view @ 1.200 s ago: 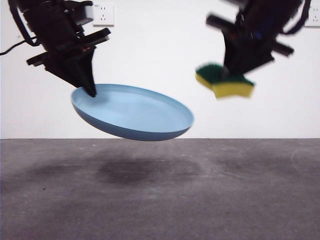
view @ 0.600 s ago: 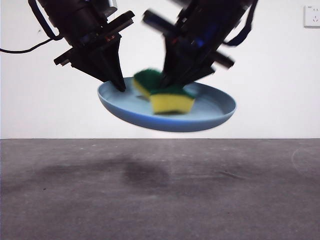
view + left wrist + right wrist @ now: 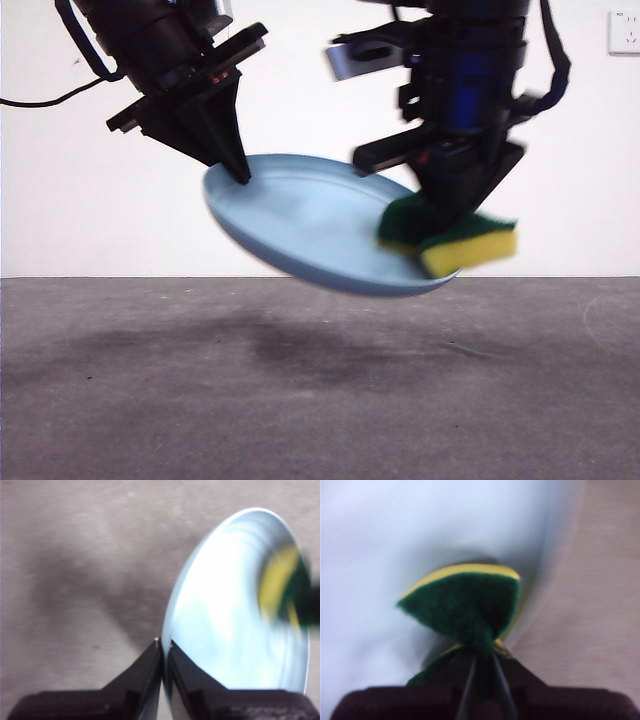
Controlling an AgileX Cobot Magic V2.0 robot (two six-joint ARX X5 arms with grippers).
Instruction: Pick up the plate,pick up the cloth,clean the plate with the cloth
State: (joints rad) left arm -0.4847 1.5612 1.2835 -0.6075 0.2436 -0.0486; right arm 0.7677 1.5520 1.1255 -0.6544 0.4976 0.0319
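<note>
The light-blue plate (image 3: 300, 225) hangs tilted in the air above the table, its inner face toward the camera. My left gripper (image 3: 238, 170) is shut on the plate's upper left rim (image 3: 166, 645). The cloth, a yellow sponge with a green scouring layer (image 3: 455, 238), is pinched in my shut right gripper (image 3: 450, 215) and presses on the plate's lower right edge. From the right wrist, the green side of the cloth (image 3: 467, 602) bulges out of the jaws against the pale plate (image 3: 395, 540). In the left wrist view the cloth (image 3: 282, 580) is a blur on the plate (image 3: 225, 620).
The grey table (image 3: 320, 390) lies well below both arms, with their shadows on it. A white wall stands behind, with a socket (image 3: 624, 32) at the top right corner.
My right gripper has swept the cloth from the plate's middle to its lower right edge. The plate has tipped more steeply toward the camera. A second ago the cloth was off to the right.
</note>
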